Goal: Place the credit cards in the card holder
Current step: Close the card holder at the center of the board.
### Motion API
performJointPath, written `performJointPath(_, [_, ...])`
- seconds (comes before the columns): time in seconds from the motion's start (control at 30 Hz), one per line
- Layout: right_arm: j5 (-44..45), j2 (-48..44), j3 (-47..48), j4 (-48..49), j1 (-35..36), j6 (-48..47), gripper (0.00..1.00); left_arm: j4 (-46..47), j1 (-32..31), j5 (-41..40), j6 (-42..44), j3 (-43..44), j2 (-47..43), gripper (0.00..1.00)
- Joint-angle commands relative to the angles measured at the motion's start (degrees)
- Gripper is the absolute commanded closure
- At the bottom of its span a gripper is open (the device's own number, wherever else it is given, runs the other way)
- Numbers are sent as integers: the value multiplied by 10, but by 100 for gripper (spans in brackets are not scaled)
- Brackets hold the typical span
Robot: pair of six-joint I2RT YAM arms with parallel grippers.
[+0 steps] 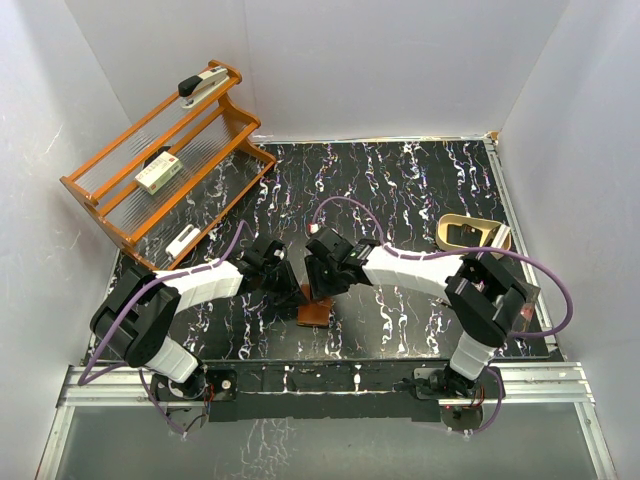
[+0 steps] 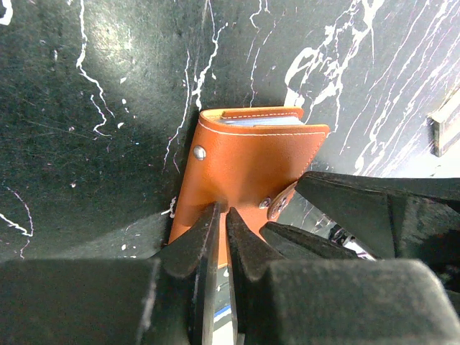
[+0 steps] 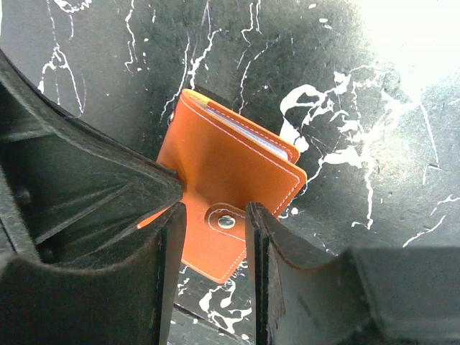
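Top external view: bright, even, diffuse light. The white walls [image 1: 400,60] are washed pale. There are no hard shadows, only soft shade beneath the arms on the dark marbled table [image 1: 420,190]. Focus is adequate throughout.

Left wrist view: a broad soft sheen lies on the table at the upper right. The card holder [image 2: 244,172] at centre is sharp, with a narrow shadow along its upper edge. The left gripper [image 2: 221,212] at the bottom is blurred.

Right wrist view: an overexposed patch at the upper right loses all detail. The right gripper [image 3: 215,215] in the lower frame is dark and soft.
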Motion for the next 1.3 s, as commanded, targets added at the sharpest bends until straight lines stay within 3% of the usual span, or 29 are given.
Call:
performJointPath(0.0, [-3,-3,-11,40,0,-11,63,-24,-1,-9,3,-8,-3,92])
performJointPath(0.4, [-44,-20,-29,55,1,-4,66,-20,-1,-9,1,-10,-1,93])
performJointPath(0.7, [24,-58,6,-19,1,23,64,-17,-1,-9,-3,-13,-2,92])
performJointPath(0.93, [17,-83,-41,-4,1,68,76,-14,-1,-8,-5,-14,-1,93])
performJointPath(1.27, [1,-63,-64,45,1,82,82,-13,-1,-7,-5,-14,-1,93])
